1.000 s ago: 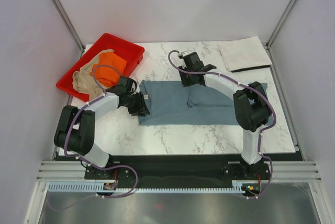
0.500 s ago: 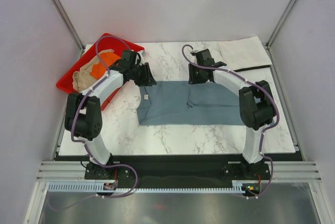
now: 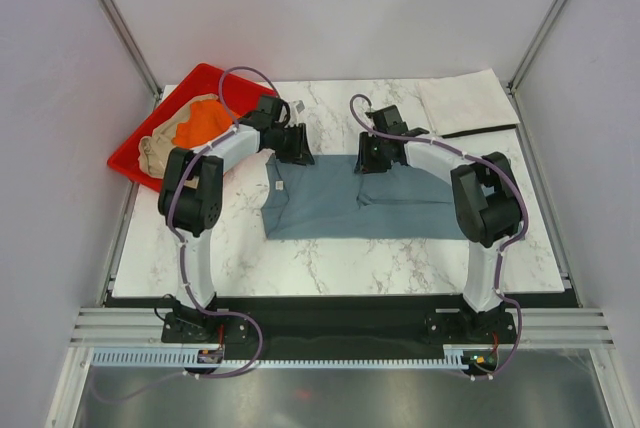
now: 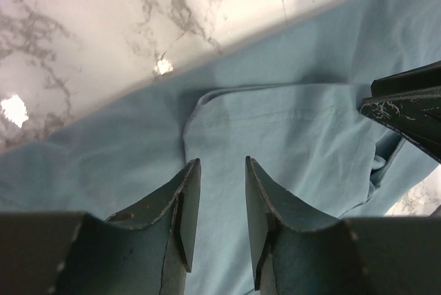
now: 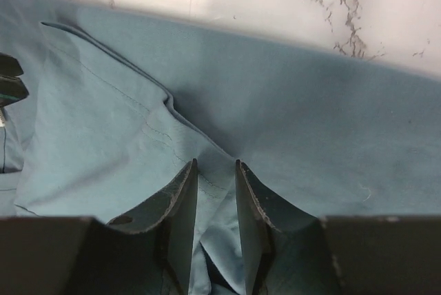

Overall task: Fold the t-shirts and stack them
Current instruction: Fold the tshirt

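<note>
A slate blue-grey t-shirt (image 3: 400, 203) lies spread across the middle of the table. My left gripper (image 3: 298, 146) is at its far left corner. In the left wrist view it (image 4: 222, 162) stands open over a folded sleeve (image 4: 275, 129), with only cloth beneath the gap. My right gripper (image 3: 368, 158) is at the shirt's far edge, open, and in the right wrist view (image 5: 216, 164) a raised ridge of cloth sits between its fingers. An orange t-shirt (image 3: 200, 120) and a tan-beige t-shirt (image 3: 155, 148) lie crumpled in the tray. A pale off-white t-shirt (image 3: 465, 101) lies folded at the back right.
The red plastic tray (image 3: 222, 75) sits at the back left corner, close to the left arm. Bare marble table (image 3: 330, 258) shows in front of the shirt. Frame posts and white walls enclose the back and sides.
My left gripper has swung from the shirt's left edge up to its far left corner. The right gripper has shifted slightly along the far edge and its jaws have narrowed a little.
</note>
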`<state>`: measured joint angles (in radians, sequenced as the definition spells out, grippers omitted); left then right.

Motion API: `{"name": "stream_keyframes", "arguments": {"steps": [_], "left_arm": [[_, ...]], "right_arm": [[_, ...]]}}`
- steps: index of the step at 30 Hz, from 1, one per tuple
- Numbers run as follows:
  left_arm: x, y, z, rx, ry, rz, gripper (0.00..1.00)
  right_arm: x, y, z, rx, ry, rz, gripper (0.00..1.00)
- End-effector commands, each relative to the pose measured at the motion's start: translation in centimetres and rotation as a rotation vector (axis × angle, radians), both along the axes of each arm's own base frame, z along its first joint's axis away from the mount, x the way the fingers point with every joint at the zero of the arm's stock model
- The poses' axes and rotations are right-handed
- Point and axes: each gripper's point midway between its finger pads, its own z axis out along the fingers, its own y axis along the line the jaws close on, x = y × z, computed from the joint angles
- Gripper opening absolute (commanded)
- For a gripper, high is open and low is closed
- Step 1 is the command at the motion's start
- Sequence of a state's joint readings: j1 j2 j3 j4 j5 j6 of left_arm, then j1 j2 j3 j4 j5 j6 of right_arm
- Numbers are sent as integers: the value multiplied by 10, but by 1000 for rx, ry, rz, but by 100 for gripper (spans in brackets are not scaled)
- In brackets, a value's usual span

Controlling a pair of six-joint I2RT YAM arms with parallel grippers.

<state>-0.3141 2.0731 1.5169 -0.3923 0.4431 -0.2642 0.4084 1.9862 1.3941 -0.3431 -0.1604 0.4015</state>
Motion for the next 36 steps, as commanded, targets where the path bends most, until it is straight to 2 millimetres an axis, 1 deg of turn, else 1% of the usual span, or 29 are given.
{"name": "stream_keyframes", "arguments": {"steps": [1, 2, 6, 9, 12, 13, 18, 21, 24, 29, 30, 34, 35, 36], "left_arm": [[23, -19, 22, -24, -143, -103, 40], [25, -19, 13, -14, -132, -100, 40], [32, -21, 4, -7, -127, -96, 40], [33, -19, -4, 10, -118, -87, 39], [35, -16, -9, 30, -122, -83, 39], [36, -16, -10, 35, -124, -83, 39], [38, -14, -10, 53, -139, -85, 40], [39, -11, -11, 85, -155, -81, 40], [39, -7, -17, 112, -154, -76, 40], [38, -9, -24, 102, -138, -86, 40], [40, -10, -22, 98, -143, -86, 39], [40, -15, -20, 83, -146, -95, 32], [41, -16, -18, 78, -149, -97, 23], [42, -17, -14, 71, -153, -95, 19]], "right_arm": [[6, 4, 6, 34, -30, -20, 36], [5, 3, 7, 30, -32, -22, 36], [2, 0, 13, 33, -44, -25, 35], [-1, -2, 13, 28, -43, -29, 36], [-3, -6, 16, 26, -51, -35, 35], [-2, -8, 21, 29, -59, -38, 35], [-1, -9, 31, 36, -81, -37, 36], [-3, -8, 29, 38, -75, -34, 36], [-4, -10, 24, 30, -64, -34, 36], [-5, -14, 13, 7, -52, -45, 36], [-5, -15, 10, 8, -47, -48, 36], [-7, -9, 4, 45, -31, -46, 36], [-6, -7, 4, 57, -29, -54, 36], [-7, -6, 2, 63, -22, -54, 36]]}}
